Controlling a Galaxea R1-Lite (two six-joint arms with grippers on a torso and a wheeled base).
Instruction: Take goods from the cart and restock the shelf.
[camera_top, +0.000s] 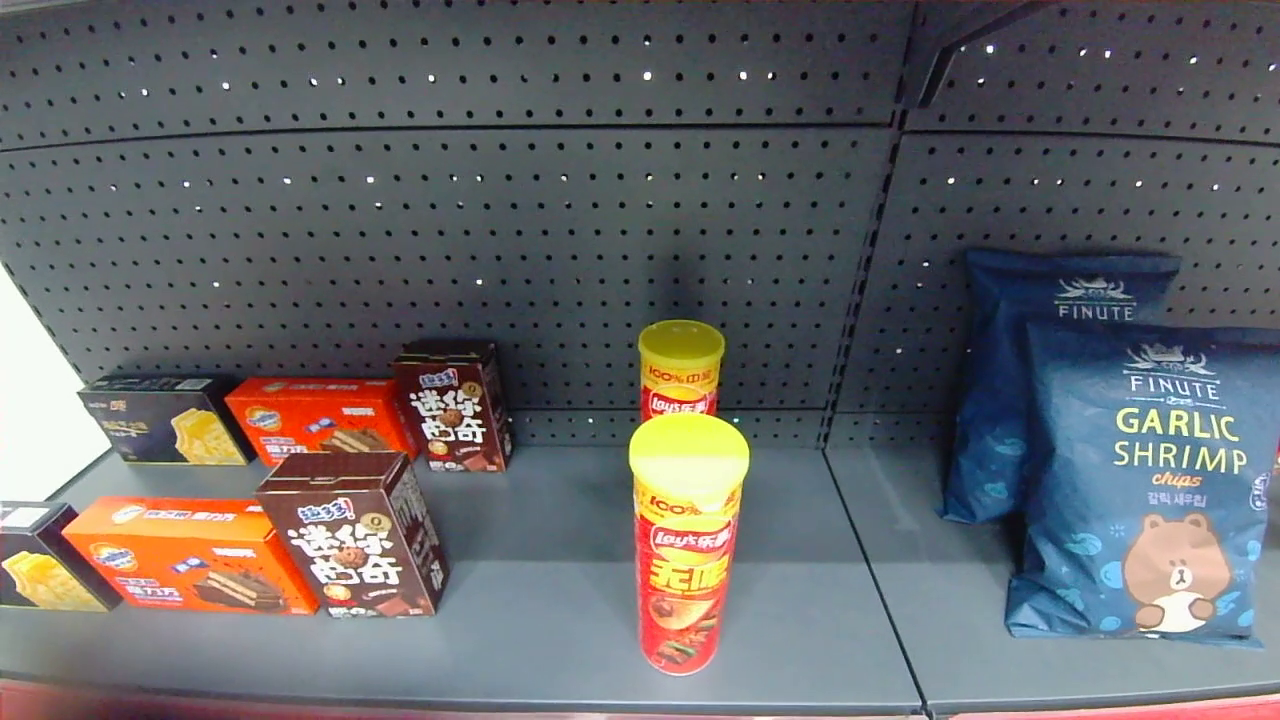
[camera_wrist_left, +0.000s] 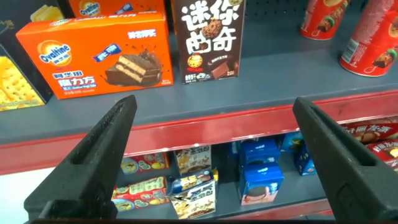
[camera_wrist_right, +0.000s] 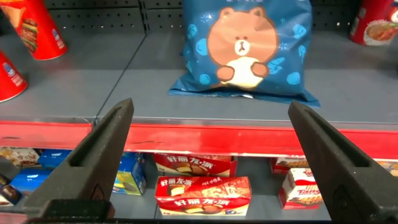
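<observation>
shelf: dark grey sheet-metal shelf deck (camera_top: 540, 600), matt paint, smooth
back: perforated grey metal back panel (camera_top: 450, 230), same matt coat
cans: red cylindrical chip can (camera_top: 683, 580), glossy wrap; yellow plastic lid (camera_top: 689, 462), smooth (semi-gloss)
boxes: orange cardboard box (camera_top: 190, 555), glossy print
bags: navy plastic-film chip bag (camera_top: 1140, 480), satin, crinkled
fingers: left gripper (camera_wrist_left: 214, 102), right gripper (camera_wrist_right: 210, 104), matt black, grainy

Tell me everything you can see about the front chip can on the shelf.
The front chip can is a tall cylinder with a red printed wrap, a yellow band below the top and a yellow lid, closed. It stands upright on the grey shelf near its front edge, directly in front of a second can, with a gap between them. Only the shelf touches it.
</observation>
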